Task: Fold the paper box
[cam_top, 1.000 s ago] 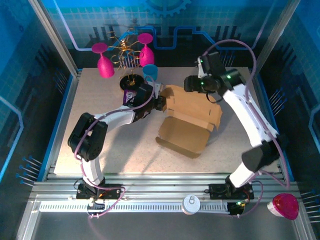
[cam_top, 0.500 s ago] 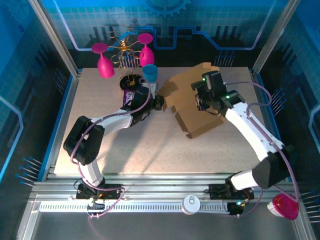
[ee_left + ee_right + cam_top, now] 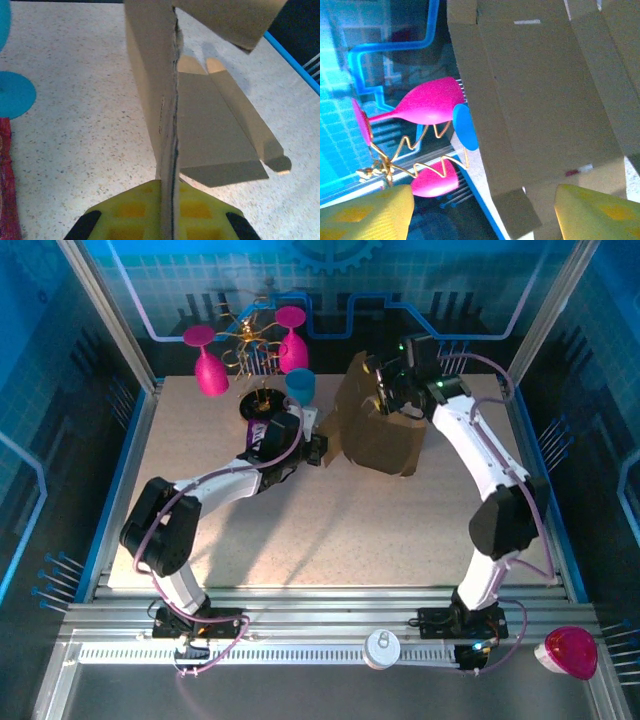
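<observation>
The brown paper box stands upright on the back middle of the table, its panels open at an angle and its flaps out. My left gripper is at its left edge. In the left wrist view that edge runs straight down between the yellow fingers, and the gripper is shut on it. My right gripper is against the box's upper part. In the right wrist view the box faces the camera, and the gripper is open with its fingers wide apart.
Two pink glasses hang on a gold wire rack at the back left. A blue cup and a purple packet sit just behind my left arm. A pink item lies off the table at front right.
The box went from lying open on the table to raised, then upright further back. My right arm swung back and left with it. My left gripper kept its hold on the edge.
</observation>
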Robot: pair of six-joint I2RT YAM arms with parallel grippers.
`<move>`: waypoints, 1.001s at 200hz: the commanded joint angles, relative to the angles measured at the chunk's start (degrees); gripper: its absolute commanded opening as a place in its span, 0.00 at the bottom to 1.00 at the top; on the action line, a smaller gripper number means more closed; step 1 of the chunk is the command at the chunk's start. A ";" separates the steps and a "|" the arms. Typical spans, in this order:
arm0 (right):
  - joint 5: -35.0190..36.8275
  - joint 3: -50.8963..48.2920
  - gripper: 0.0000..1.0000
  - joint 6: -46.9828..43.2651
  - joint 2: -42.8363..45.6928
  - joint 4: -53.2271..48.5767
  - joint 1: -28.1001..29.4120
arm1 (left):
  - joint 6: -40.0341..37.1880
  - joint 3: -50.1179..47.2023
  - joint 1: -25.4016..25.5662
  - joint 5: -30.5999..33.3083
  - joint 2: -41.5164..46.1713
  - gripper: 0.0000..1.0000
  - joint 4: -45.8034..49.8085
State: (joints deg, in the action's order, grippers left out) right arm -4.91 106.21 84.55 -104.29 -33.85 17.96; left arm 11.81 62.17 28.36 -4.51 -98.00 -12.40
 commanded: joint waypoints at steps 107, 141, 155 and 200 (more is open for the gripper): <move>-10.28 13.27 0.66 -20.52 -12.50 -13.62 3.05 | -12.43 -8.84 0.73 -8.10 12.93 0.00 9.41; -11.62 10.94 0.54 -19.43 -13.63 -10.65 2.27 | -13.00 -8.91 0.73 -8.01 13.41 0.00 10.16; -11.82 10.81 0.47 -19.10 -14.01 -9.93 1.94 | -13.03 -9.24 0.71 -7.94 13.57 0.00 10.29; -13.04 9.40 0.29 -17.72 -15.17 -8.20 1.71 | -13.09 -10.48 0.61 -7.21 14.07 0.00 10.36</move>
State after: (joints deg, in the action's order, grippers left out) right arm -16.16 116.95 65.84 -118.48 -43.62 20.12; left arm -0.16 53.01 28.67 -11.84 -85.58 -3.20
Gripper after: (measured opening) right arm 0.349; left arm 0.055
